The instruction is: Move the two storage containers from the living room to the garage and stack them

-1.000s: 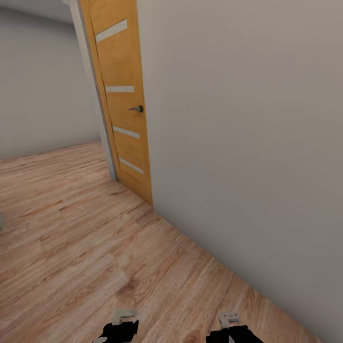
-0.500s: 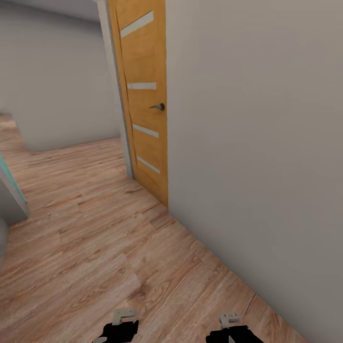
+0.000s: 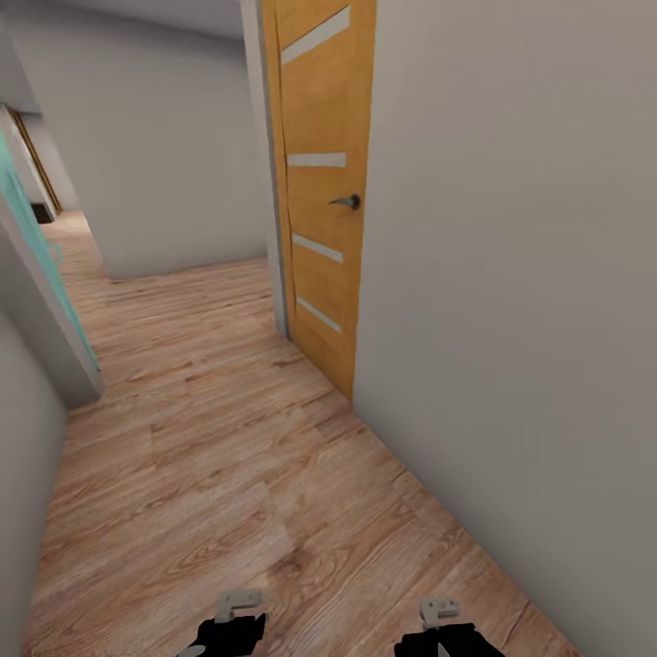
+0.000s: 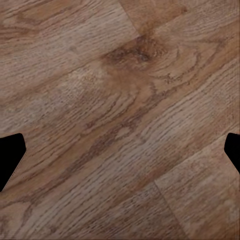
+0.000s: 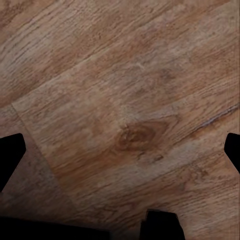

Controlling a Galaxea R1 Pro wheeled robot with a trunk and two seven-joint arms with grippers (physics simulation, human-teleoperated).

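Head view: an orange wooden door [image 3: 321, 182] with a dark handle [image 3: 346, 202] stands left of a pale wall [image 3: 511, 274]; wood plank flooring [image 3: 210, 438] runs below it.

Left wrist view: left tool [image 4: 120, 150] spread wide over planks.

Right wrist view: right tool [image 5: 120, 150] likewise wide, empty.

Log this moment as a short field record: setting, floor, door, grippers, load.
setting: hallway with pale grey walls
floor: light wood planks
door: orange wooden door with dark handle, ahead on the right
left gripper: open, nothing between fingers
right gripper: open, nothing between fingers
load: none held
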